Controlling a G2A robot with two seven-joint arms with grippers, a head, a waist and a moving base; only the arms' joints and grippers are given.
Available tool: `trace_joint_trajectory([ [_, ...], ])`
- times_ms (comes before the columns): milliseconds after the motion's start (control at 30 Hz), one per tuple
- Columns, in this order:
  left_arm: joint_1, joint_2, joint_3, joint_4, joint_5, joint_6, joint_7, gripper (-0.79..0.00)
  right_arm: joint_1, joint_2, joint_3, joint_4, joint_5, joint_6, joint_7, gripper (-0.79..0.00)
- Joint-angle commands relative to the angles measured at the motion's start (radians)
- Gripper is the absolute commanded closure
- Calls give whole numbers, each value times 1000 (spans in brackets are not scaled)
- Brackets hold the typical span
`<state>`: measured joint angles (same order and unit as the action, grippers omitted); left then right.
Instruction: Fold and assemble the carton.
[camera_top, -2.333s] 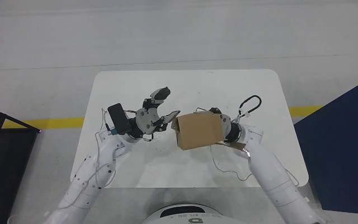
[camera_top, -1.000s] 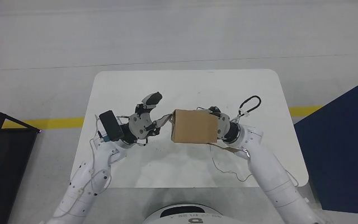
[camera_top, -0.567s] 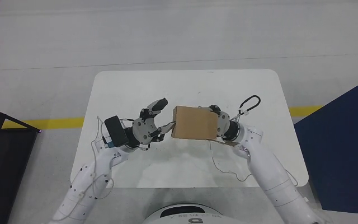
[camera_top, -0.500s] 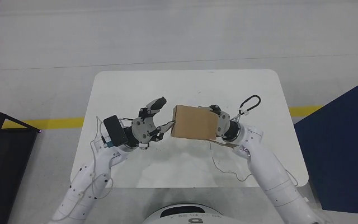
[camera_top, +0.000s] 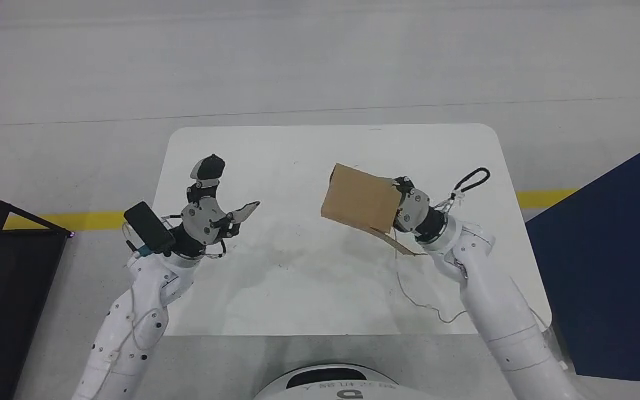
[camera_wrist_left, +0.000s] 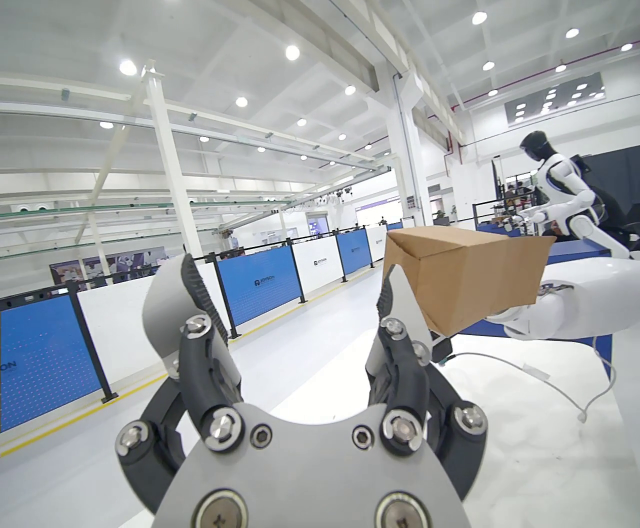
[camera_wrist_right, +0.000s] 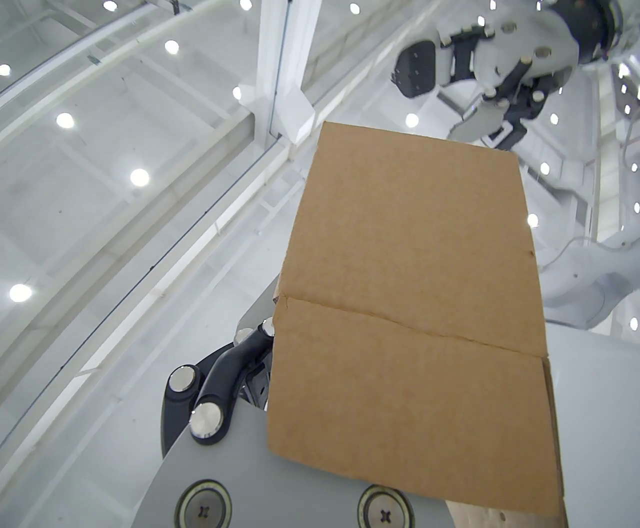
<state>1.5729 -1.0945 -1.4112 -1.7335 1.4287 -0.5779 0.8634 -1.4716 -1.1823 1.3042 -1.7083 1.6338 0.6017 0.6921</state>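
Carton (camera_top: 362, 198): brown cardboard, folded into a box shape, held tilted above the right half of the table (camera_top: 330, 290). The right gripper (camera_top: 402, 198) is clamped on the end nearest its wrist; in the right wrist view the carton's panel covers most of its fingers.

Left gripper (camera_top: 228, 190): over the left half of the table, well apart from the carton, fingers spread wide, holding nothing.

Surroundings: a thin white cable (camera_top: 420, 300) trails on the table beside the right arm. Blue and white barriers (camera_wrist_left: 280, 280) and another robot (camera_wrist_left: 555, 185) stand in the hall beyond.
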Motion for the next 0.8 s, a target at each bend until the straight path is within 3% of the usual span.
trace_joint_trajectory([
  [0, 0, 0, 1, 0, 0, 0, -1, -785, -11, 1, 14, -20, 9, -18, -4, 0],
  [300, 0, 0, 1, 0, 0, 0, -1, -785, -12, 0, 10, -16, 10, -24, -43, 0],
  [433, 0, 0, 1, 0, 0, 0, -1, -785, 50, -13, 1, 8, 307, -11, -422, 0],
  [600, 0, 0, 1, 0, 0, 0, -1, -785, 132, -19, 15, 1, 616, -142, -887, 0],
  [767, 0, 0, 1, 0, 0, 0, -1, -785, 158, -11, 24, -96, 642, -268, -1265, 0],
])
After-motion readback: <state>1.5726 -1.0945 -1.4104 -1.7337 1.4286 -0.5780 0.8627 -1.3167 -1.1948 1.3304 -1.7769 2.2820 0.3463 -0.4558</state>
